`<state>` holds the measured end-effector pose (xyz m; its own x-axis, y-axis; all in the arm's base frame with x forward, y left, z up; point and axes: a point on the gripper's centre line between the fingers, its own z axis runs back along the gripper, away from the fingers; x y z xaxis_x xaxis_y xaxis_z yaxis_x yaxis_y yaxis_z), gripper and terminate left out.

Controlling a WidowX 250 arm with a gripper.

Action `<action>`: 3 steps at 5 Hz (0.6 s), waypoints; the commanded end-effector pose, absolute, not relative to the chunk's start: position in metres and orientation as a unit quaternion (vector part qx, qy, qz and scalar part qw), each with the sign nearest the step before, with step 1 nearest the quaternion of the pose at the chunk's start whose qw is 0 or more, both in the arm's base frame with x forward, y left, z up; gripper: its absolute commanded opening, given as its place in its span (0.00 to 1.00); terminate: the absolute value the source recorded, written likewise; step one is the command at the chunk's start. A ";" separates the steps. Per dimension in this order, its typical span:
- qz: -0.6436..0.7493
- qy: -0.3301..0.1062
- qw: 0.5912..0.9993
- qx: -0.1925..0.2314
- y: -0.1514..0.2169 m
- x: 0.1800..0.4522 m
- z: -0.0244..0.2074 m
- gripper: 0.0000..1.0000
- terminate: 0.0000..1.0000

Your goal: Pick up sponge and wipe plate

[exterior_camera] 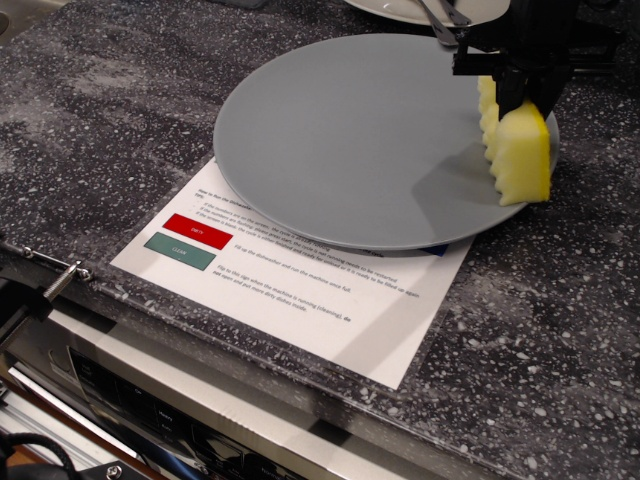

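Dark speckled counter; gripper-held sponge at plate right rim.

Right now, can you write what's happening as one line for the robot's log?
stage: wipe about to start | tool: shut on sponge | sponge: upright, over right edge of plate | contact with plate: cannot tell

Even bright light, soft shadow on plate, sharp focus

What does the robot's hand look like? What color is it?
The gripper is all black and blocky, with square-edged parts and short straight fingers. Only its lower end shows at the top of the picture. No cables, stickers or writing show on it.
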<state>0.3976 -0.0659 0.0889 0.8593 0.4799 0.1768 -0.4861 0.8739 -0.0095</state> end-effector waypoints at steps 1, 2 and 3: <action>0.306 -0.107 0.945 0.036 -0.023 0.418 0.113 0.00 0.00; 0.328 -0.085 0.940 0.037 -0.008 0.420 0.117 0.00 0.00; 0.358 -0.060 0.929 0.065 0.006 0.421 0.115 0.00 0.00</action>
<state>0.4155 0.0092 0.0894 0.7474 0.6570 0.0993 -0.6642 0.7351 0.1358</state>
